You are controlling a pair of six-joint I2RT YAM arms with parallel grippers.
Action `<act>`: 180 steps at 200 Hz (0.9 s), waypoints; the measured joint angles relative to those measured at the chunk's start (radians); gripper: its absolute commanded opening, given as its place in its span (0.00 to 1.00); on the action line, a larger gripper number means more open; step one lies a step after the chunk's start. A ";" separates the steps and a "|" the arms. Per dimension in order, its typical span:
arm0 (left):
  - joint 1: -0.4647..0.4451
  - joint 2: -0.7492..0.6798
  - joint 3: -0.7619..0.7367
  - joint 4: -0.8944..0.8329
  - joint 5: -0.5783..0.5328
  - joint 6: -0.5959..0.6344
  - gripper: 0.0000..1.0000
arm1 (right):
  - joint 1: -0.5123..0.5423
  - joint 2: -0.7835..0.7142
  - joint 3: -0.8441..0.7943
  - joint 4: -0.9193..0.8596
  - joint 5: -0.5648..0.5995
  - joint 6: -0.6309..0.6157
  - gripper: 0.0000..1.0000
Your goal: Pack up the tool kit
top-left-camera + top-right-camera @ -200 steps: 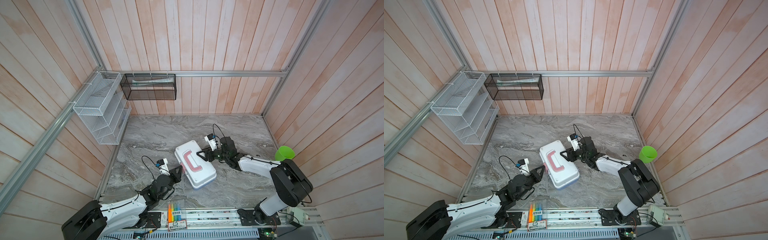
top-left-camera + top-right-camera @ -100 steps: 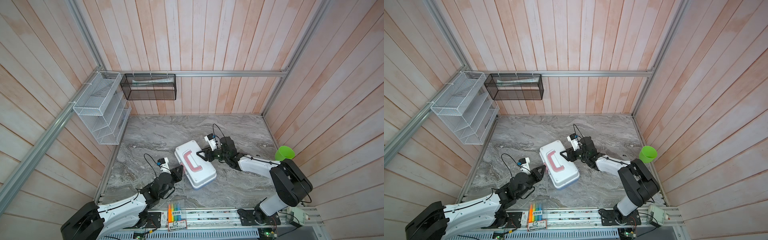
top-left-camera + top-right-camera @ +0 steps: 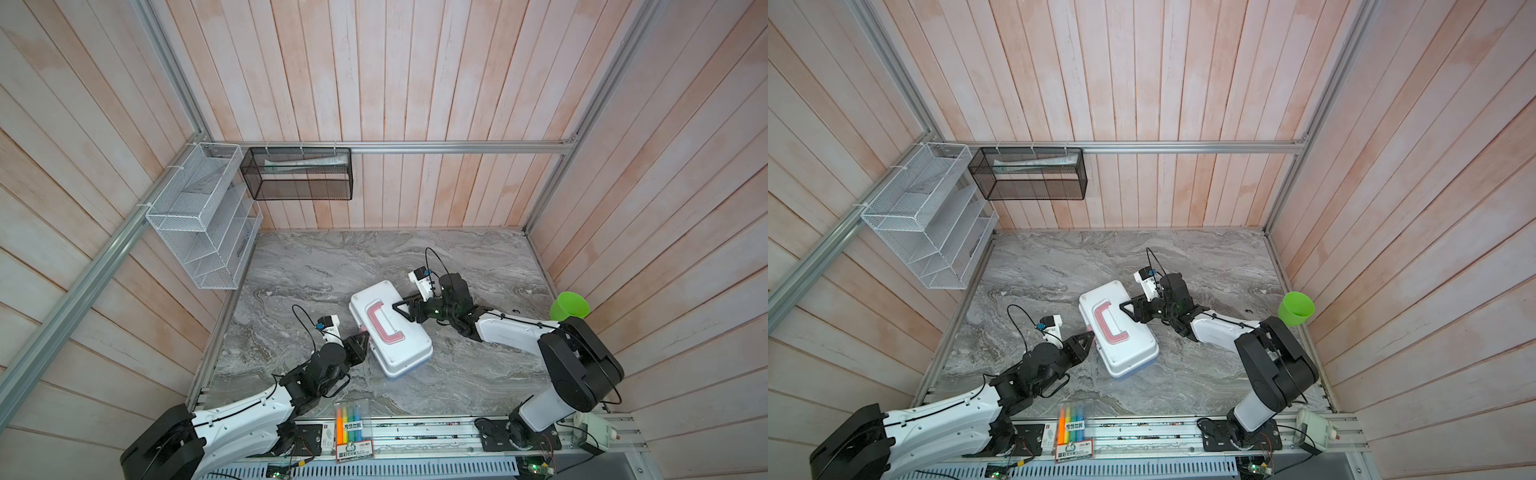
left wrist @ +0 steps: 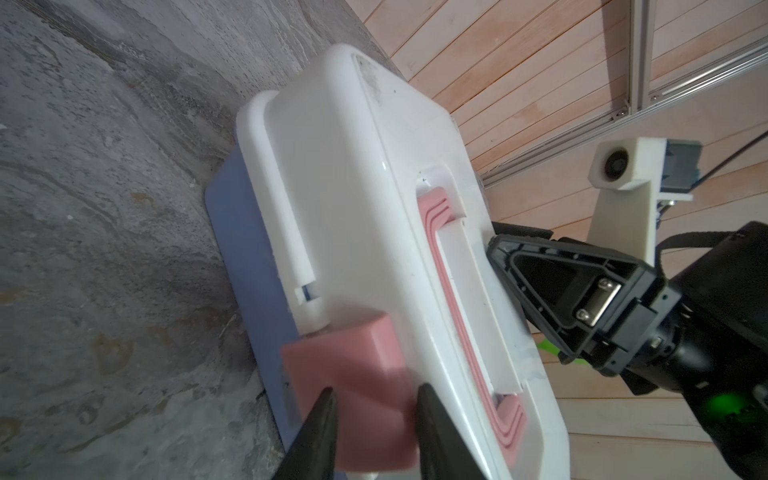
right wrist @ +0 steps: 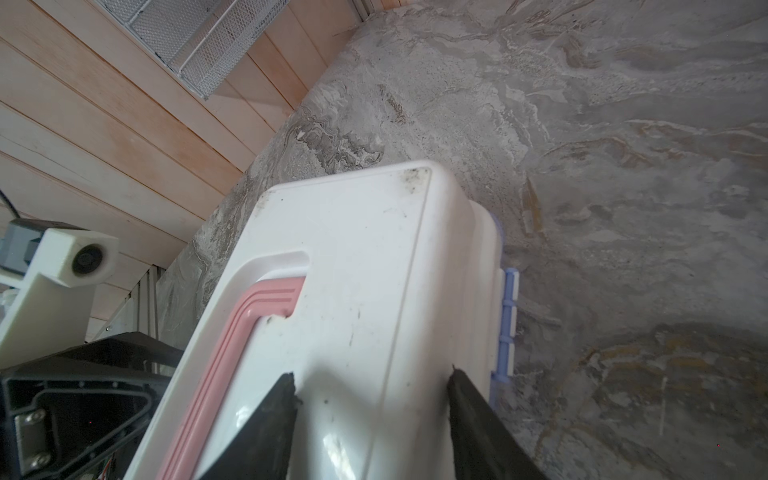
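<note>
A: Where's the case (image 3: 409, 347)?
B: Lid closed, on the table (image 3: 332, 266).
A: Left gripper (image 3: 362, 336)?
B: Jaws slightly parted, tips at its pink latch (image 4: 365, 374).
A: Right gripper (image 3: 397, 307)?
B: Spread wide across the hinged edge.

- The tabletop (image 3: 332, 266) (image 3: 1059, 266) was a grey, marble-veined slab, walled by wooden planks on three sides and bordered by a metal rail at the front
- The tool kit case (image 3: 409, 349) (image 3: 1129, 347) lay near the middle of the slab, lid shut, set askew to the edges; its blue base (image 4: 232, 232) sat flat on the surface
- A pack of highlighter pens (image 3: 352, 419) (image 3: 1073, 424) lay across the front edge, partly on the rail
- A green cup (image 3: 569, 305) (image 3: 1296, 308) stood at the right edge by the wall; contact between its foot and the slab could not be confirmed
- A dark speck (image 3: 517, 311) lay near the cup, too small to identify
</note>
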 measured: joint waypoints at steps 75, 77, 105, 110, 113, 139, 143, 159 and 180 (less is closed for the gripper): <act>-0.010 0.015 0.028 -0.157 0.056 0.003 0.32 | 0.001 0.003 0.002 0.003 0.002 0.002 0.55; -0.010 0.015 0.028 -0.158 0.056 0.004 0.32 | 0.001 0.003 0.002 0.003 0.002 0.002 0.55; -0.009 0.015 0.028 -0.156 0.060 0.018 0.31 | 0.001 0.003 0.002 0.003 0.002 0.002 0.55; -0.009 0.015 0.028 -0.156 0.060 0.019 0.31 | 0.002 0.003 0.002 0.003 0.003 0.002 0.55; -0.009 0.015 0.028 -0.156 0.060 0.019 0.31 | 0.002 0.003 0.002 0.003 0.003 0.002 0.55; -0.009 0.015 0.028 -0.155 0.060 0.019 0.30 | 0.002 0.003 0.002 0.003 0.004 0.002 0.55; -0.009 0.015 0.028 -0.155 0.060 0.019 0.30 | 0.002 0.003 0.002 0.003 0.004 0.002 0.55; -0.009 0.017 0.028 -0.154 0.060 0.019 0.30 | 0.002 0.003 0.002 0.003 0.005 0.002 0.55; -0.010 0.026 0.029 -0.143 0.060 0.019 0.29 | 0.002 0.003 0.002 0.003 0.005 0.002 0.55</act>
